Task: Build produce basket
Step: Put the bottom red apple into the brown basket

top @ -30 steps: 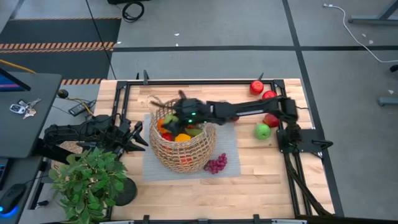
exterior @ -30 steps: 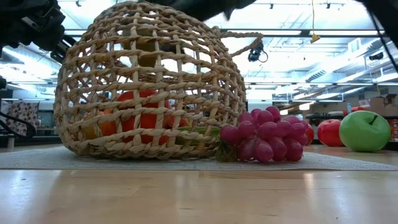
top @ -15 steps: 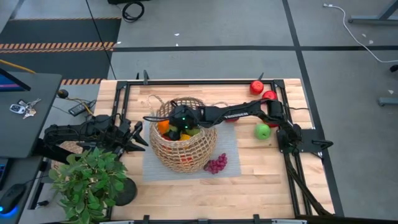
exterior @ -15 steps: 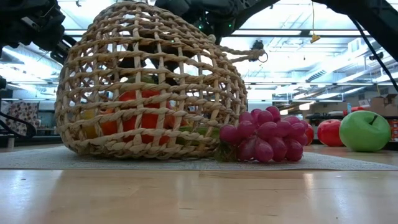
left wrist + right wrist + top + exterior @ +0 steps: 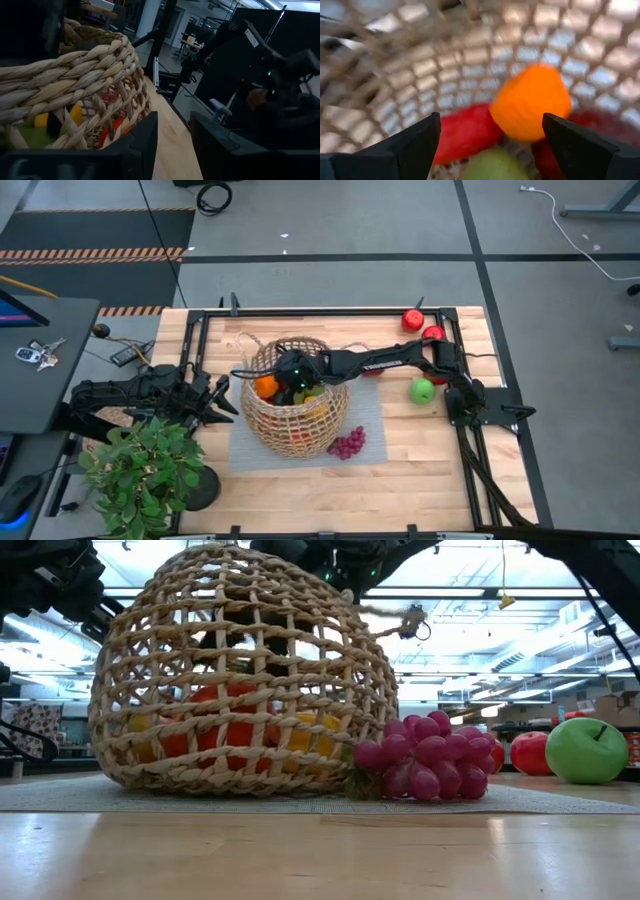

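The wicker basket point(image 5: 293, 402) sits on a grey mat point(image 5: 365, 415) in the middle of the wooden table point(image 5: 420, 470), already holding several pieces of toy produce: an orange point(image 5: 265, 386), something yellow, something red low down. The right arm reaches across from its side of the table, and the right gripper point(image 5: 293, 372) is dipped into the basket's mouth. Its fingers stand wide apart with nothing between them; in the right wrist view an orange fruit point(image 5: 530, 102), a red one point(image 5: 465, 132) and a green one point(image 5: 492, 167) lie just beyond them against the weave.

A bunch of purple grapes point(image 5: 425, 755) lies on the mat, touching the basket's foot. A green apple point(image 5: 423, 391) and two red apples point(image 5: 412, 319) wait near the right arm's base.

The left gripper point(image 5: 222, 398) is held well above the table beside the basket, just off the mat's edge, its fingers set narrowly apart and holding nothing. A potted plant point(image 5: 140, 470) stands at the near left corner.
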{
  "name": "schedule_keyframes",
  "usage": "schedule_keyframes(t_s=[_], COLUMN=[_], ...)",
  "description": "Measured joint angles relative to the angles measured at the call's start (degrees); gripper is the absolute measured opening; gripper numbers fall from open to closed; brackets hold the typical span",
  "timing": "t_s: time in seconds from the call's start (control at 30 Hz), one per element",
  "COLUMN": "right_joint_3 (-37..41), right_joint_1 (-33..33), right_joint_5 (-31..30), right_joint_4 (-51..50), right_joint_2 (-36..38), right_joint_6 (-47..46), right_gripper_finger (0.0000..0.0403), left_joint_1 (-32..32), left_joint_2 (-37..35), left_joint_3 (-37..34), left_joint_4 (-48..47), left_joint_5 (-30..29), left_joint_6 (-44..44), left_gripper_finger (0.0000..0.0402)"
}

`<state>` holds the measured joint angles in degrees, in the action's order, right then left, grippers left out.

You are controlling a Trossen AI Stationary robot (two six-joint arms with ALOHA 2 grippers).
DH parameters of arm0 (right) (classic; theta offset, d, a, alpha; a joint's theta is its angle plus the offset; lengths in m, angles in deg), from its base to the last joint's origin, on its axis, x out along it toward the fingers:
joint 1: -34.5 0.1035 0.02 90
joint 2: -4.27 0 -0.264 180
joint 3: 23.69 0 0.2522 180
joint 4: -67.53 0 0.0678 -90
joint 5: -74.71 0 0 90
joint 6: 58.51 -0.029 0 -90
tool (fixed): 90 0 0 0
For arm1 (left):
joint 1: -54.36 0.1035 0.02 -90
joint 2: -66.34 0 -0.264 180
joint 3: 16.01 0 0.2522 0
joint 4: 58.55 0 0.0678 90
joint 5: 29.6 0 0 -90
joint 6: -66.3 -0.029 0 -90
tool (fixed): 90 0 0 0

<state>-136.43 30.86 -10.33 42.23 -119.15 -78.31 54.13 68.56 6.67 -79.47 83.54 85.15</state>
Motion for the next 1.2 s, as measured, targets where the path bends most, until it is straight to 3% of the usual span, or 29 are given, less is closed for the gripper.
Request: schedule_keyframes(t_s=[0.23,0.37,0.57,0.8,0.93,1.2], right_joint_3=[0.0,0.0,0.0,2.5,6.2,16.7], right_joint_1=[0.2,0.2,1.8,8.3,11.9,19.5], right_joint_5=[-3.2,-7.9,-16.4,-27.9,-28.9,-29.6], right_joint_4=[-1.6,-6.0,-19.1,-36.4,-41.6,-41.8], right_joint_2=[9.5,15.9,25.4,33.5,37.0,42.7], right_joint_6=[3.2,5.1,5.9,-0.1,-5.2,-11.5], right_gripper_finger=[0.0354,0.0354,0.0354,0.0354,0.0354,0.0354], left_joint_1=[0.0,0.0,0.0,0.0,0.0,0.0], left_joint_2=[0.0,0.0,0.0,0.0,0.0,0.0], left_joint_3=[0.0,0.0,0.0,0.0,0.0,0.0], left_joint_4=[0.0,0.0,0.0,0.0,0.0,0.0], left_joint_5=[0.0,0.0,0.0,0.0,0.0,0.0], left_joint_6=[0.0,0.0,0.0,0.0,0.0,0.0], left_gripper_finger=[0.0121,0.0121,0.0121,0.0121,0.0121,0.0121])
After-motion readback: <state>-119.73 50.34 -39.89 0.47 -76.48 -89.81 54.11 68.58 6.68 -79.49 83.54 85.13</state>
